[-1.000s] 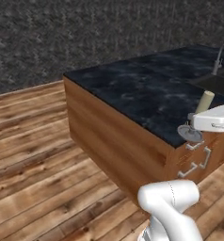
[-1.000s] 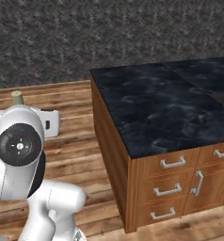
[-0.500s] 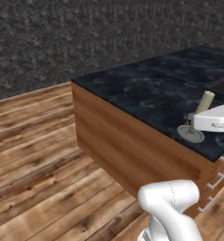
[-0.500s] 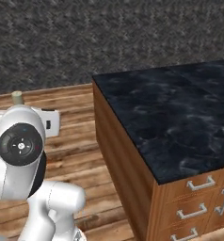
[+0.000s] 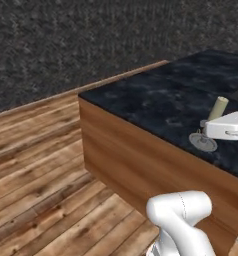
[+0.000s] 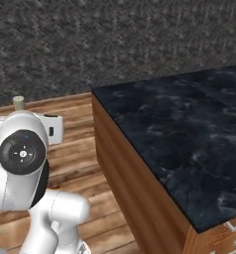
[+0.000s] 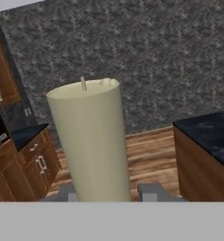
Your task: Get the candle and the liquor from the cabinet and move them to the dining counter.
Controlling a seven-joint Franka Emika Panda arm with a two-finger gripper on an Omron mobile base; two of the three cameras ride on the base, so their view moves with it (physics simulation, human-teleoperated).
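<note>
My tool (image 7: pixel 111 192) is closed narrowly on the candle (image 7: pixel 91 141), whose cream stick rises straight up between the two fingertips (image 7: pixel 151 192) in the hand view, wick at the far end. From the left base view the candle (image 5: pixel 218 108) stands just above my tool (image 5: pixel 205 129), with its round silvery holder base (image 5: pixel 203 142) hanging just below it, over the floor beside the dining worktop (image 5: pixel 161 102); the base does not touch the marble yet. The long axis runs from base to wick and leans a little, the wick end tipped away from my hand. I judge the piece light but top-heavy and stiff: wax that would mark or snap under a hard squeeze, and a smooth metal stem that could slip. The grip sits low, near where stick meets holder, which I think is the best place, keeping the base level for setting down.
</note>
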